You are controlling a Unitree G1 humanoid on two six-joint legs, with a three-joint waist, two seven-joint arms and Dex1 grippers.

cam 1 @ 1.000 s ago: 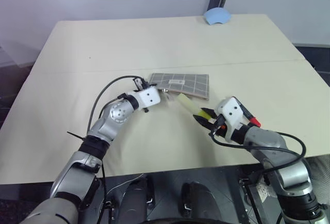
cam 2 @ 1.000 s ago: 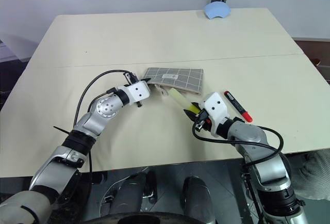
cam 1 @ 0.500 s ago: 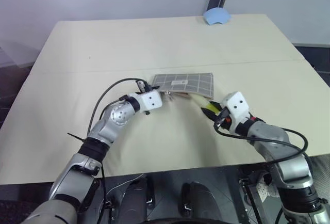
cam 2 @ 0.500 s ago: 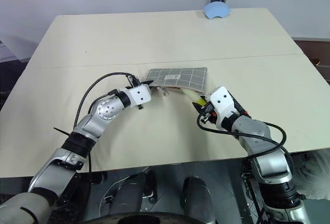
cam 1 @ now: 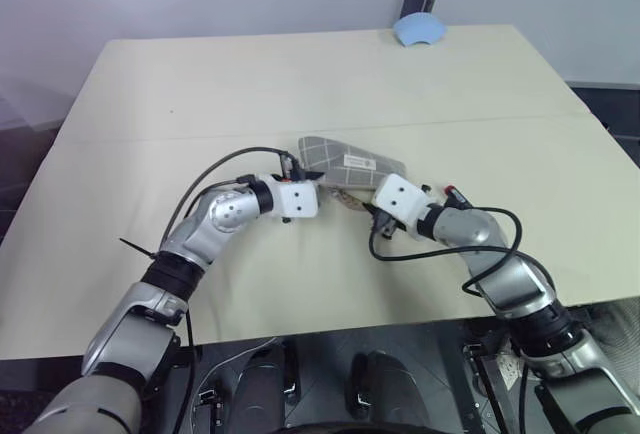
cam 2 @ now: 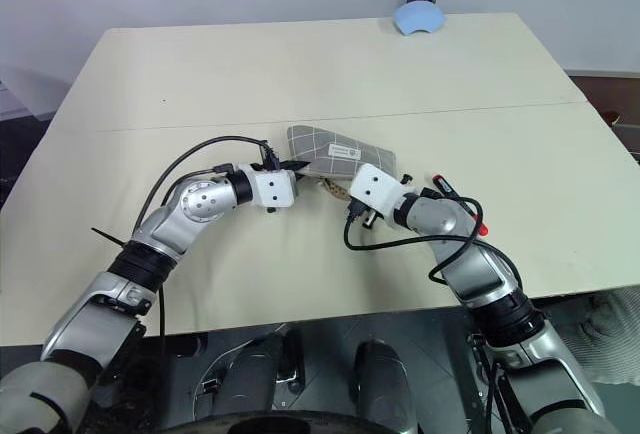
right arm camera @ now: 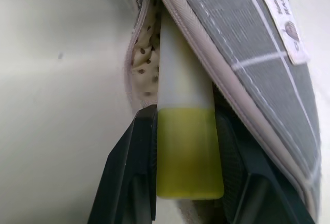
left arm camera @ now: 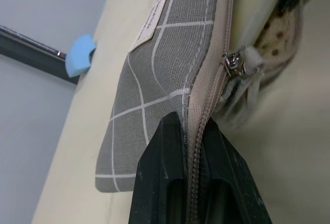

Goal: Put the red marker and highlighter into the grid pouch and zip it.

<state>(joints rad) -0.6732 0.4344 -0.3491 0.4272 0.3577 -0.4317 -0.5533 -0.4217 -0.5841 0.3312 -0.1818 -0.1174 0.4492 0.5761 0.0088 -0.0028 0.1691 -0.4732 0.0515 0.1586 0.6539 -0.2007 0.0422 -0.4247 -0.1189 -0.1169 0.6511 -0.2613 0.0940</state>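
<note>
The grey grid pouch (cam 1: 347,161) lies mid-table, its near zipper edge lifted and its mouth open. My left gripper (left arm camera: 193,127) is shut on that zipper edge, close to the zipper pull (left arm camera: 233,63). My right gripper (right arm camera: 186,118) is shut on the yellow cap end of the highlighter (right arm camera: 184,146). The highlighter's pale body reaches into the pouch's mouth, between the dotted lining and the grey top side. The red marker (cam 2: 443,186) lies on the table just right of the pouch, partly hidden behind my right forearm.
A small blue object (cam 1: 421,30) sits at the far edge of the beige table (cam 1: 250,84). Black cables loop beside both wrists. Open tabletop surrounds the pouch on the far, left and right sides.
My right gripper has carried the highlighter forward and left, from right at the pouch's mouth deeper into it. The left gripper has raised the pouch's edge a little, so the pouch now bulges open.
</note>
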